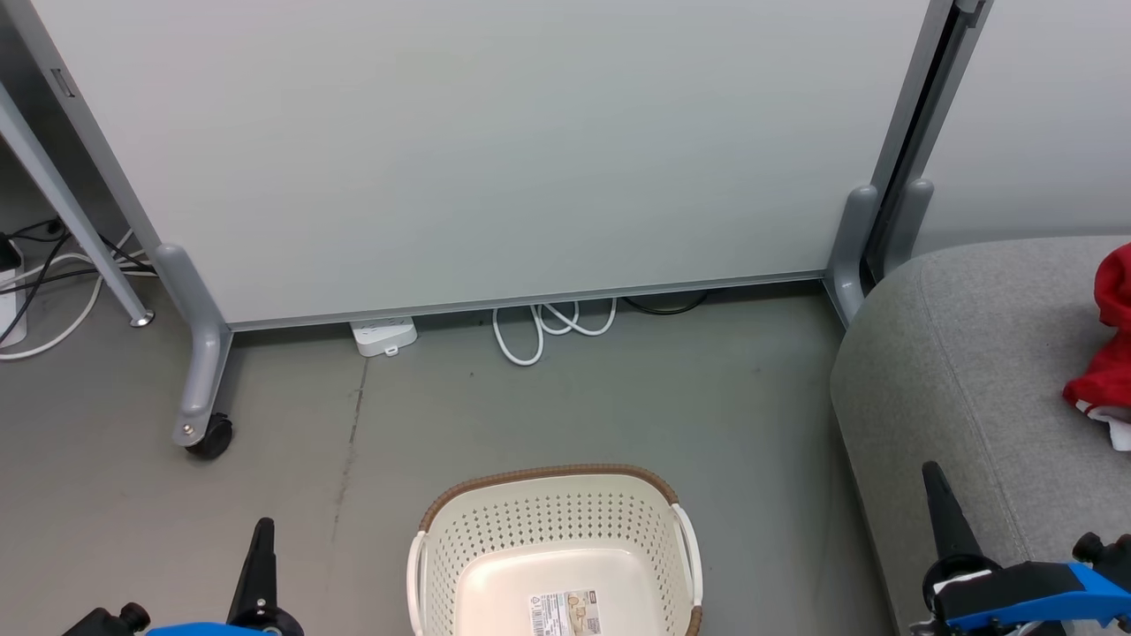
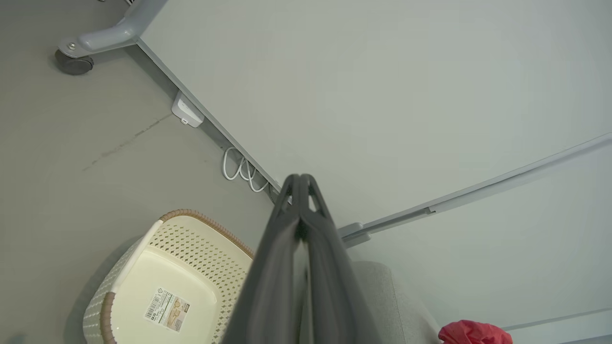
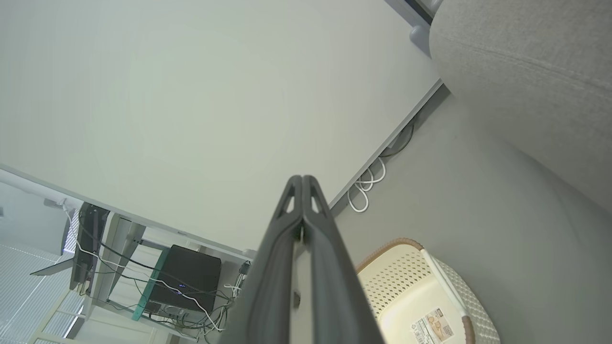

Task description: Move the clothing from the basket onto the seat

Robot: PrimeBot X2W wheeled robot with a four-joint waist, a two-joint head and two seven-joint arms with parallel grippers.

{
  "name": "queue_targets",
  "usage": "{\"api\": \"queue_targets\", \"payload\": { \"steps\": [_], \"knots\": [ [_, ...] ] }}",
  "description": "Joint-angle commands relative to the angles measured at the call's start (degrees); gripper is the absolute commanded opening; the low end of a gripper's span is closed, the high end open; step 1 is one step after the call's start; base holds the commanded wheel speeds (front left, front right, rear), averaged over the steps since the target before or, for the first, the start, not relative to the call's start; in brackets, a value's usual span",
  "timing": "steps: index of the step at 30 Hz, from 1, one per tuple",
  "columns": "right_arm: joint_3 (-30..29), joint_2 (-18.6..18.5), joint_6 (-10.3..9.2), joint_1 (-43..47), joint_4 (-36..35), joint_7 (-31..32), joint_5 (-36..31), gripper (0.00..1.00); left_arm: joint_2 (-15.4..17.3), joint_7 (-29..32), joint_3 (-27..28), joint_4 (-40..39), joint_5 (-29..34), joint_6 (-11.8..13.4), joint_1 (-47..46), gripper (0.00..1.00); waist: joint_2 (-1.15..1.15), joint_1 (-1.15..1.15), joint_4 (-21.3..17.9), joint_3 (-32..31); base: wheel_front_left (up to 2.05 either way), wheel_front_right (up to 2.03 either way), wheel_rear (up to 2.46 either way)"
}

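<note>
One basket point(image 1: 548, 521), one seat point(image 1: 954, 353), one clothing point(image 1: 1106, 371) heap, two tools, left tool point(image 1: 262, 530), right tool point(image 1: 933, 475)

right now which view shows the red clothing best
Head view: the clothing lies on the seat at the right edge, red folds and white trim clear. Left wrist view catches a red lump at its bottom edge. Right wrist view faces the seat and basket.

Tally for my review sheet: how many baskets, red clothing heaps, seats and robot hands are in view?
basket: 1
red clothing heap: 1
seat: 1
hands, left hand and right hand: 2
Total: 5
</note>
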Motion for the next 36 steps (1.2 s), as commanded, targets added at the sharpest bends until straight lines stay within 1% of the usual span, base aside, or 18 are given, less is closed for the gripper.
{"api": "queue_targets", "payload": {
  "steps": [1,19,36],
  "knots": [
    [-0.2,-0.2,0.00,-1.6,-0.4,0.1,1.4,0.00,0.3,0.3,0.3,-0.9,-1.1,-0.2,-1.6,0.00,0.00,0.00,0.0,0.0,0.00,0.00,0.00],
    [-0.3,-0.3,0.01,-3.0,1.0,0.9,12.8,0.00,0.2,3.1,2.0,-2.5,-10.9,-0.3,-2.4,0.00,0.00,0.00,-0.8,0.4,0.00,0.00,0.00],
    [-0.3,-0.3,0.00,-4.5,2.1,1.5,22.0,0.00,0.0,5.3,3.4,-3.8,-19.0,-0.3,-3.0,0.00,0.00,0.00,-1.5,0.7,0.00,0.00,0.00]
  ]
}}
